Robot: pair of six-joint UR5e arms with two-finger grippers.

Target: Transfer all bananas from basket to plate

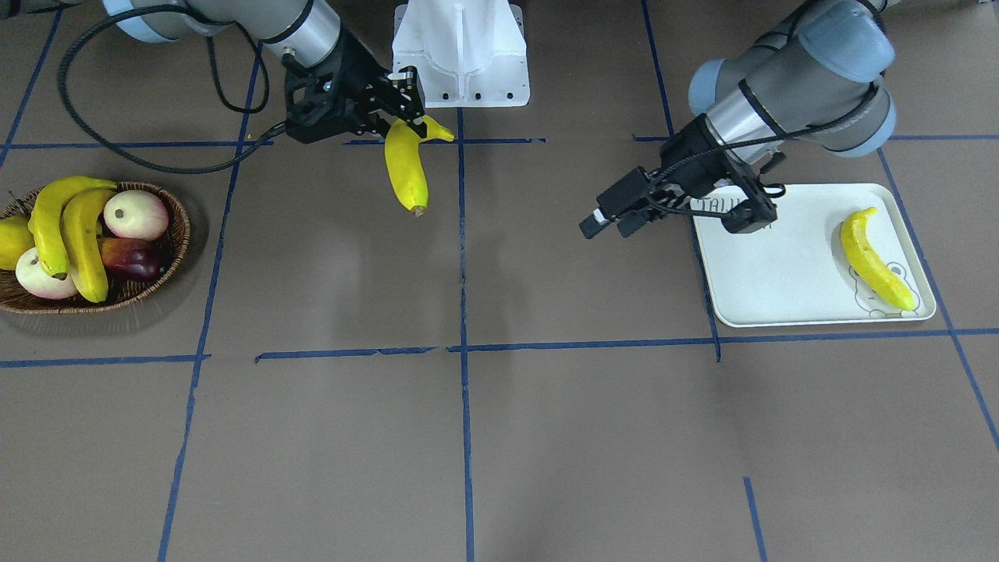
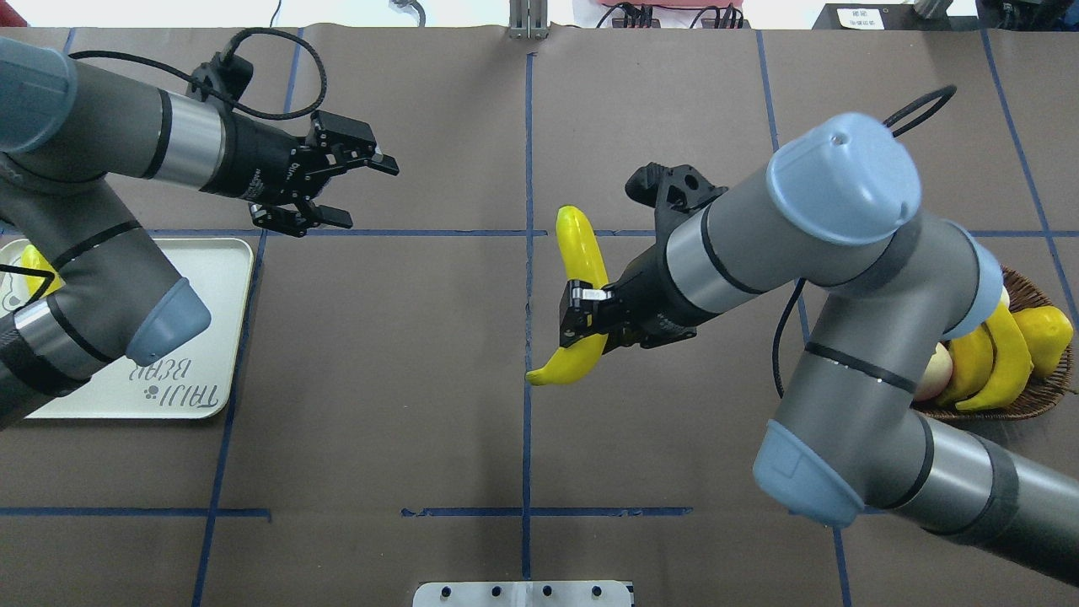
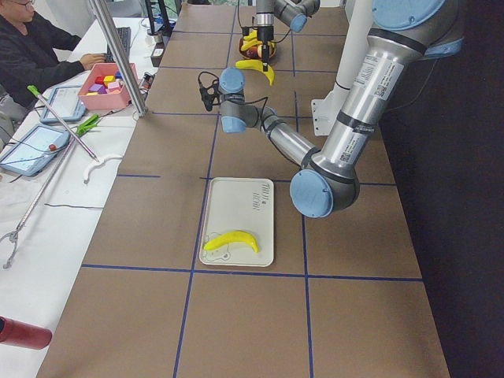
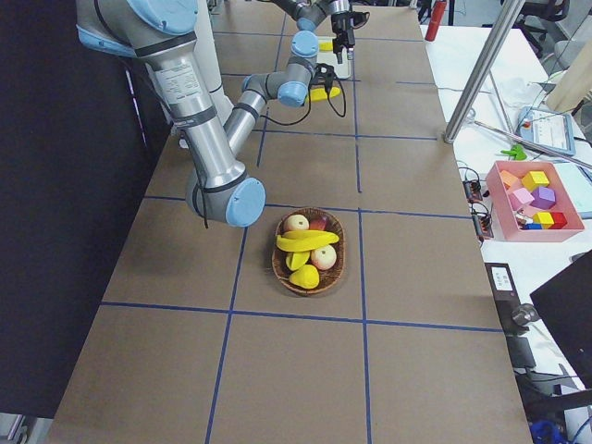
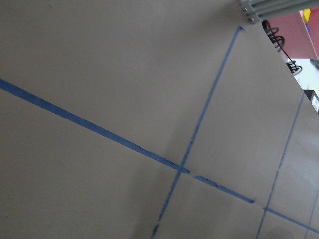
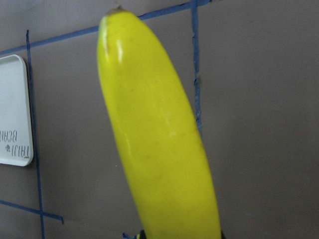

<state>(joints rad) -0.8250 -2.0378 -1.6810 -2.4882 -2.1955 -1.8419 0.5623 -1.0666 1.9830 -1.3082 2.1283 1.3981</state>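
My right gripper (image 2: 582,324) is shut on a yellow banana (image 2: 580,253) near its stem end and holds it above the middle of the table; it fills the right wrist view as the banana (image 6: 159,149). Two more bananas (image 1: 66,230) lie in the brown wicker basket (image 1: 183,226) on my right side. The off-white plate (image 1: 780,273) on my left side carries one banana (image 1: 874,261) over its bear drawing. My left gripper (image 2: 367,192) is open and holds nothing. It hovers just past the plate's inner edge and points toward the table's centre.
The basket also holds pale pink round fruit (image 1: 136,215), a dark red fruit (image 1: 129,257) and a yellow fruit (image 1: 12,238). The white robot base (image 1: 460,55) stands at the table's rear middle. A person (image 3: 31,47) sits at a side desk beside a pink box (image 3: 106,83).
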